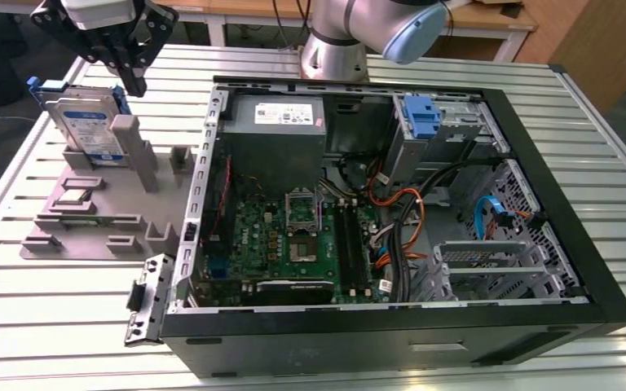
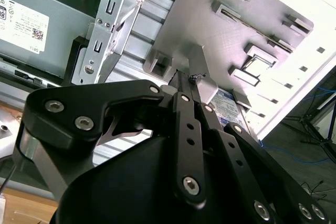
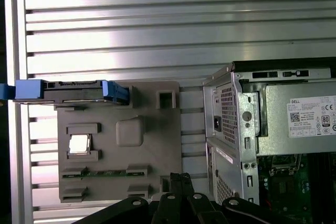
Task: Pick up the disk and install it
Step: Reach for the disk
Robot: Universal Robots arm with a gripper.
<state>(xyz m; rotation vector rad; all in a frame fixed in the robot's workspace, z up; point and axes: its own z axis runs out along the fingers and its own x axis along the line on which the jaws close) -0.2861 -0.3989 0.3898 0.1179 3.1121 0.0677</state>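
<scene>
In the exterior view, the gripper (image 1: 136, 81) hangs at the upper left of the frame. Its black fingertips are drawn together with nothing between them. Just below and toward the exterior view's left, the disk (image 1: 82, 122) stands on edge in a slot of the grey fixture (image 1: 128, 204). It probably stands that way so its upper edge is free for a grasp from above. The computer case (image 1: 400, 330) lies on its side in the middle of the frame with its panel off, so its bays open upward. A bare blue bracket (image 1: 422, 114) sits in the bay at the upper right.

In the second wrist view, the gripper (image 2: 186, 77) points toward the fixture (image 2: 210, 19), fingers meeting at the tips.

In the first wrist view, the disk (image 3: 71, 90) shows edge-on in its blue carrier at the fixture's (image 3: 147, 161) far edge. The closed gripper (image 3: 179, 178) is by the fixture's side next to the case, well apart from the disk and not touching it.
</scene>
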